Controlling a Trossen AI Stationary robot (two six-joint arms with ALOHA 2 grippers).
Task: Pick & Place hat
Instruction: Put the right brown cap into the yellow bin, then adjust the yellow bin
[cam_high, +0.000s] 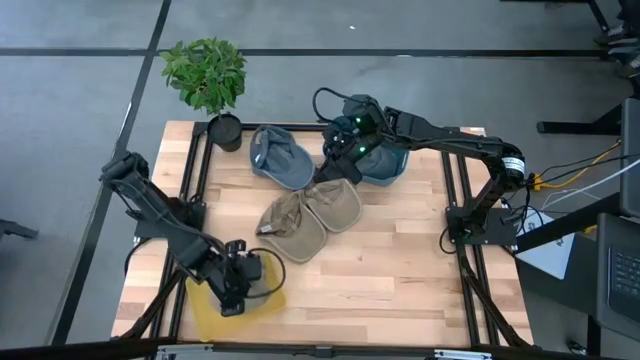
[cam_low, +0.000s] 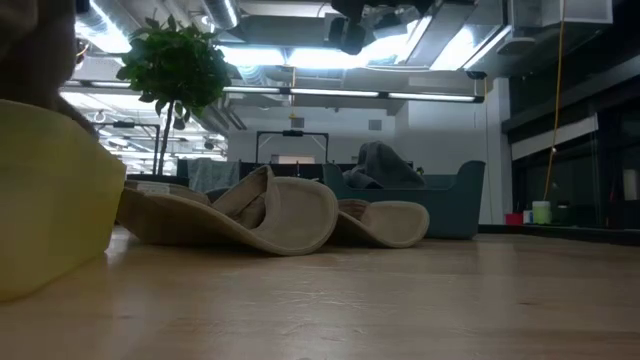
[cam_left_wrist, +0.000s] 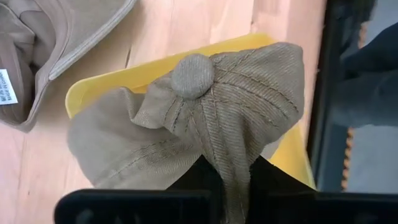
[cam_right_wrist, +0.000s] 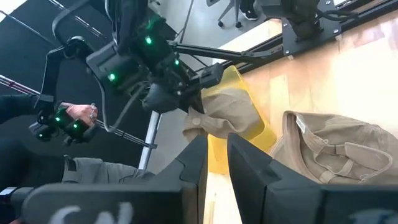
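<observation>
Left claw pinching tan hat over yellow bin; right claw's grip unclear.

A pale wooden worktop of planks sits in a black metal frame on a grey floor crossed by dark lines. A potted plant stands at one far corner (its leaves show against the ceiling in the low view). Long ceiling lights glow across the room, beyond a teal bin.
</observation>
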